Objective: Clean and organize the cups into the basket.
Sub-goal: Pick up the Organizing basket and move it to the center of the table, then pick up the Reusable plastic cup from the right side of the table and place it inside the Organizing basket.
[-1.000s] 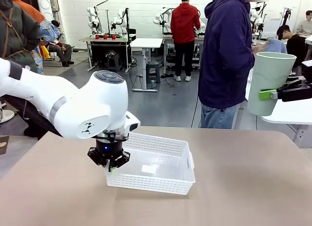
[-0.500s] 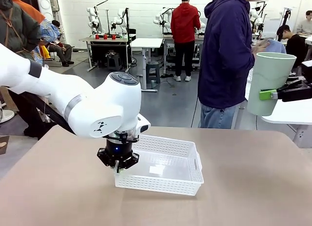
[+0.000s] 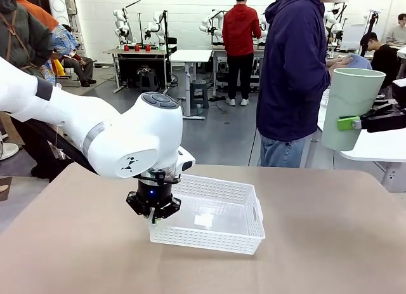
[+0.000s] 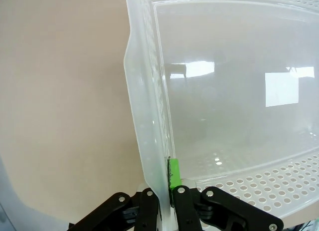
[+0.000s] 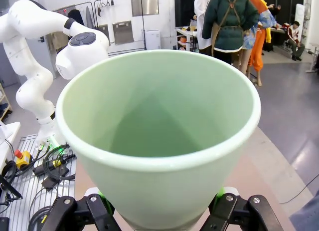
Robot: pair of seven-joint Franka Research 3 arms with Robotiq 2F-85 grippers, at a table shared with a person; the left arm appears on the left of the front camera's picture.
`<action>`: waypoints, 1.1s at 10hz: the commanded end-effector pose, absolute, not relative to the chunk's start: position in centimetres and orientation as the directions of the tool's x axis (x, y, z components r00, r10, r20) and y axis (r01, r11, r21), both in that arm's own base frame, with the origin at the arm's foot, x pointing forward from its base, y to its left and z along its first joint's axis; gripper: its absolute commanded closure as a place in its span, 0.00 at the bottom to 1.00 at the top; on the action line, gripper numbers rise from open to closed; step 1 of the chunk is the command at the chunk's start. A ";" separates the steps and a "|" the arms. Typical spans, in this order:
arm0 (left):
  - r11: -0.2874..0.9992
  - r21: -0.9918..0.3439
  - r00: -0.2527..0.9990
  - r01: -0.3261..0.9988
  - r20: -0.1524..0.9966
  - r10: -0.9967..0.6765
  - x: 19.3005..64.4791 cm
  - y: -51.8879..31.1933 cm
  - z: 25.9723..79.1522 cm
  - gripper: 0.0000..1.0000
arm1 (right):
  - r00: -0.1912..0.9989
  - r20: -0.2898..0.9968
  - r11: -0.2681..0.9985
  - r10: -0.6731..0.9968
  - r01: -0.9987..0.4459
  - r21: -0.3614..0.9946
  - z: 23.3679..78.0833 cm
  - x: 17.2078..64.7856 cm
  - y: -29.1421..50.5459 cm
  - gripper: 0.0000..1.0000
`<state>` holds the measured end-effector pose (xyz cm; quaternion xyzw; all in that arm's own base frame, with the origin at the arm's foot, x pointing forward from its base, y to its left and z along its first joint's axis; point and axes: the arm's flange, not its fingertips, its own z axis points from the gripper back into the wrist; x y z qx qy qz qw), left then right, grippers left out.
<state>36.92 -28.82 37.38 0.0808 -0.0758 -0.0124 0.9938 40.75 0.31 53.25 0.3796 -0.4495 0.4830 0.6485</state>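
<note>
The left end effector (image 3: 153, 218) pinches the white lattice basket (image 3: 216, 240) by its near-left wall on the worktop (image 3: 330, 243). The right end effector (image 3: 355, 122) clamps the mint green cup (image 3: 350, 94) aloft (well off right). Slide the basket gently and flat.

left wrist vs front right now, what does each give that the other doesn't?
Left wrist: close-up of the left gripper pinching the basket wall, one green pad inside it. Front: the right gripper holding the mint cup raised at the far right, a person behind. Both: basket, left gripper, table.
</note>
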 end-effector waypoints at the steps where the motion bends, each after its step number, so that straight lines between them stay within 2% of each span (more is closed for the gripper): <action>1: 0.985 0.172 0.988 0.016 0.147 -0.042 36.7 -28.9 37.2 1.00 | 0.126 0.950 0.244 0.285 -0.968 0.055 53.3 40.7 0.3 1.00; 2: 0.985 0.172 0.988 0.016 0.147 -0.042 36.7 -28.9 37.2 1.00 | 0.129 0.950 0.245 0.285 -0.968 0.058 53.3 40.7 0.3 0.17; 5: 0.985 0.172 0.988 0.016 0.147 -0.042 36.7 -28.9 37.2 1.00 | 0.011 0.758 0.157 0.653 -0.980 -0.121 55.4 40.2 11.0 0.17; 7: 0.985 0.172 0.988 0.016 0.147 -0.042 36.7 -28.9 37.2 1.00 | -0.009 0.590 0.093 0.807 -0.985 -0.142 53.3 40.0 16.3 0.17; 11: 0.985 0.172 0.988 0.016 0.147 -0.042 36.7 -28.9 37.2 1.00 | -0.020 0.352 0.018 0.936 -0.994 -0.104 49.4 41.1 23.4 0.17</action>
